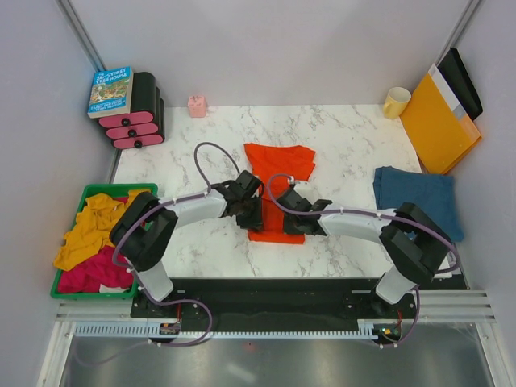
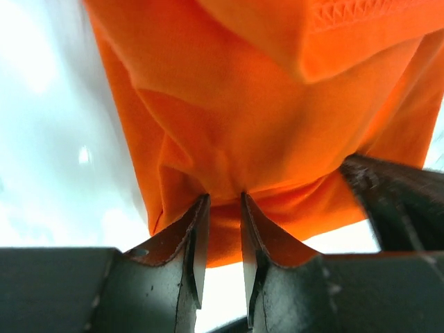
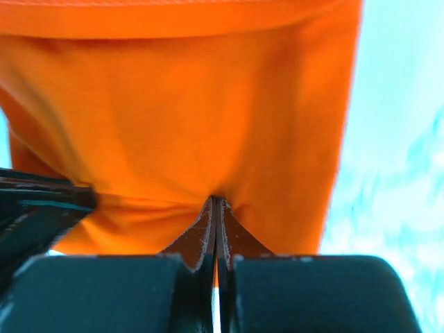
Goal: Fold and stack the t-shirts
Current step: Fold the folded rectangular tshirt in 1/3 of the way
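Lying lengthwise, the orange shirt [image 1: 278, 169] puckers at its near hem, where right gripper clamps it and left gripper [image 2: 222, 201] is part open.

Top view: near hem of orange shirt [image 1: 278, 181] in view, just nearer than left gripper [image 1: 255, 216] and right gripper [image 1: 289, 219]. Near left part of blue shirt [image 1: 421, 196] hidden behind right arm [image 1: 403, 235]; right side of bin [image 1: 97, 189] covered by left arm [image 1: 149, 227]. Book [image 1: 110, 91] title too small to be read; pink item [image 1: 197, 106] not identified. Wrist views: shirt cut off at top edge, table [image 2: 48, 139] blurred and washed out.
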`<state>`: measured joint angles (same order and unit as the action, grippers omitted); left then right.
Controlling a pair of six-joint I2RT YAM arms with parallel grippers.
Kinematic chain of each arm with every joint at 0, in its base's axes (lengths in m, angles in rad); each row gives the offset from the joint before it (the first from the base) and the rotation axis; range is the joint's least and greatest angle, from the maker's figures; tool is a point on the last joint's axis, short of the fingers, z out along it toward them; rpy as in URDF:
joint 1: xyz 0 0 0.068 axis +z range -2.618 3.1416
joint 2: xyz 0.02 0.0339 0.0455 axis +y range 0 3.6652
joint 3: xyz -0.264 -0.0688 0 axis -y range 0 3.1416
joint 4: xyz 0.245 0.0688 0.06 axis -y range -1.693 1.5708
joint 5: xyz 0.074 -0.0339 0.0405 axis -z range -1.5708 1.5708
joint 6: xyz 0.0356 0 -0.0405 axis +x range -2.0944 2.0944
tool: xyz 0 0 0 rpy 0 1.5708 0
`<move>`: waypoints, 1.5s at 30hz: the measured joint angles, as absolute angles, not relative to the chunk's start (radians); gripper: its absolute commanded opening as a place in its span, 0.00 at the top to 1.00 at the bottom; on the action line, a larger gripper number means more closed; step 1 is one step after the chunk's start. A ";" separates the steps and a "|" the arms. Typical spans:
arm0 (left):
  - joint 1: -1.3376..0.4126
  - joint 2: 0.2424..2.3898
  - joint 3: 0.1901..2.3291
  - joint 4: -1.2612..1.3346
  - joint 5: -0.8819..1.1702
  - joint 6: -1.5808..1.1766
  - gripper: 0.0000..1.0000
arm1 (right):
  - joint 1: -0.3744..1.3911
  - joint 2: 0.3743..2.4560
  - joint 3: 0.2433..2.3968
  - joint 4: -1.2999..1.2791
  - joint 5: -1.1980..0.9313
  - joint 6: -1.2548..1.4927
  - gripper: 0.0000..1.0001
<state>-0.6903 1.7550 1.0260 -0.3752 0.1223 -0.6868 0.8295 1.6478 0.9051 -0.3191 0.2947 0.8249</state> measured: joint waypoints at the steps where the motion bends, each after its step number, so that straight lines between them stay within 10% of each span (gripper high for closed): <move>1: -0.702 1.731 0.997 -0.380 0.121 -0.693 0.68 | 0.844 1.627 0.885 -0.329 0.290 0.836 1.00; 10: -0.757 1.567 0.897 -0.470 0.074 -0.736 0.53 | 0.874 1.488 0.842 -0.443 0.331 0.853 0.58; 14: -0.760 1.465 0.897 -0.456 0.054 -0.736 0.55 | 0.875 1.447 0.905 -0.445 0.367 0.808 1.00; 27: -0.762 1.341 0.751 -0.322 0.031 -0.758 0.85 | 0.874 1.628 0.950 -0.322 0.309 0.705 1.00; 45: -0.766 1.480 0.752 -0.255 0.081 -0.757 0.86 | 0.834 1.812 1.170 -0.315 0.366 0.653 1.00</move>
<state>-0.7662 1.4796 0.7517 -0.2546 0.0814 -0.7574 0.8337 1.8122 1.1698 -0.3153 0.3656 0.6533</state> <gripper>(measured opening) 0.140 0.007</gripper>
